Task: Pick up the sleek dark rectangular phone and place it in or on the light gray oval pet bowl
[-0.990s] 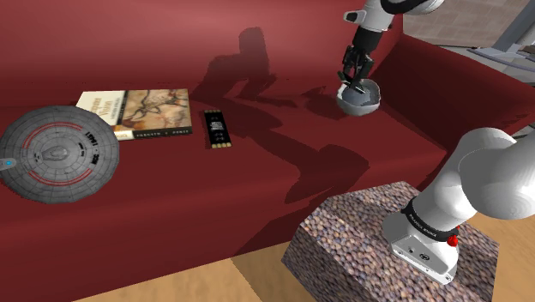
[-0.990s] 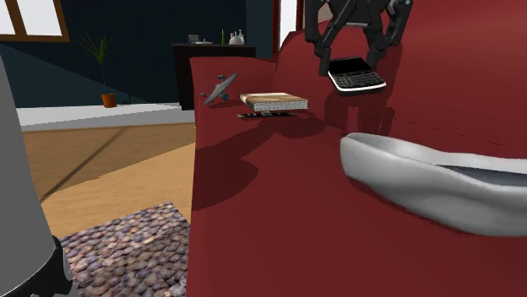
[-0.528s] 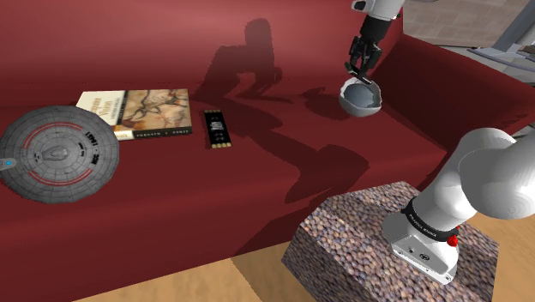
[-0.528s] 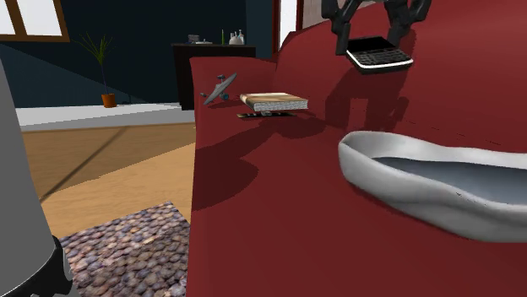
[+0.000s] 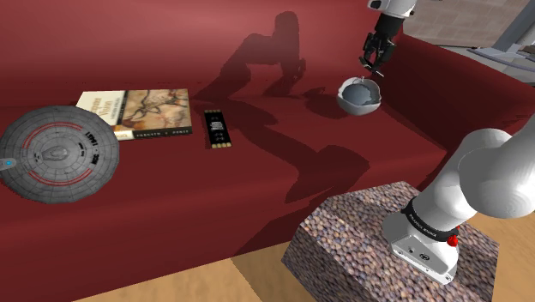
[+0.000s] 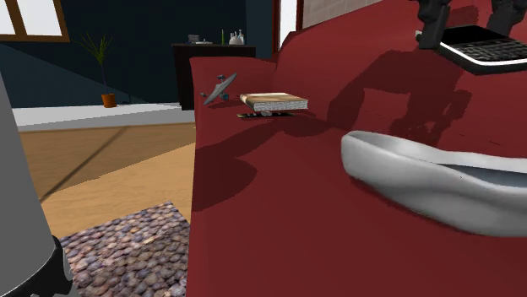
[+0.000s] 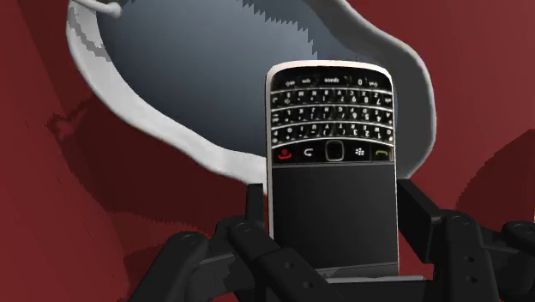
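Wrist view: the phone (image 7: 333, 172), dark and rectangular with a keypad at one end and a blank screen at the other, sits clamped between the two black fingers of the gripper (image 7: 333, 214), which press on its long edges near the screen end. Its face is turned toward the camera. Its long axis runs from the palm outward, so the keypad end leads. Beyond that end lies the light grey oval pet bowl (image 7: 197, 77). Most of the bowl's hollow spreads past the keypad and off to one finger's side, while the near rim passes behind the phone's middle. In the second exterior view you see the phone carried roughly level in the air, apart from the bowl, above it and toward that view's right edge. In the shoulder view the gripper hangs just over the bowl's far rim. The relation your next move turns on is therefore this offset: the phone appears to stand over the rim rather than over the centre of the hollow. You will likely need a small shift toward the hollow, then a descent, before you part the fingers. Released from here, the phone may catch the rim and slide onto the red cushion (image 5: 257, 197). Well apart, toward the shoulder view's left, lie a book (image 5: 137, 111), a slim dark remote (image 5: 216, 129) and a round grey saucer model (image 5: 56, 154).
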### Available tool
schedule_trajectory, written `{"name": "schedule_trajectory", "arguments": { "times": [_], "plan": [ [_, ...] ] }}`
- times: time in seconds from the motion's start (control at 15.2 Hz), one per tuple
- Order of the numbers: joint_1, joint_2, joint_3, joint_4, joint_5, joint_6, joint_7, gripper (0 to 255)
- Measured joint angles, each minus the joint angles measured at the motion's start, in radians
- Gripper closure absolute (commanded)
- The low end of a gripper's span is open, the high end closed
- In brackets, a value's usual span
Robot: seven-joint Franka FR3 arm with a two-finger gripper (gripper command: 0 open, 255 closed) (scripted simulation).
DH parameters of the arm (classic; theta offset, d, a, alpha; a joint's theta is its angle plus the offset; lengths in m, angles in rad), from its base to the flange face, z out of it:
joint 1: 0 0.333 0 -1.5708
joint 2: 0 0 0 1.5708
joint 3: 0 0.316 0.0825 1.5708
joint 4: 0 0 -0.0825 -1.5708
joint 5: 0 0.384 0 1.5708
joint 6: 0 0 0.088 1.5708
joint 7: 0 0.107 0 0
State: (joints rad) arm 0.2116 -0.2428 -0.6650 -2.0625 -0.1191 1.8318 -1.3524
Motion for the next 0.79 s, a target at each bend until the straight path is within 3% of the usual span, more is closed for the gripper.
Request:
{"name": "schedule_trajectory", "arguments": {
  "times": [0.26, 0.79],
  "plan": [
    [-0.017, 0.087, -0.074, 0.066, 0.042, 0.008, -0.111, 255],
    [-0.022, 0.125, -0.094, 0.001, 0.062, 0.103, -0.141, 255]
  ]
}}
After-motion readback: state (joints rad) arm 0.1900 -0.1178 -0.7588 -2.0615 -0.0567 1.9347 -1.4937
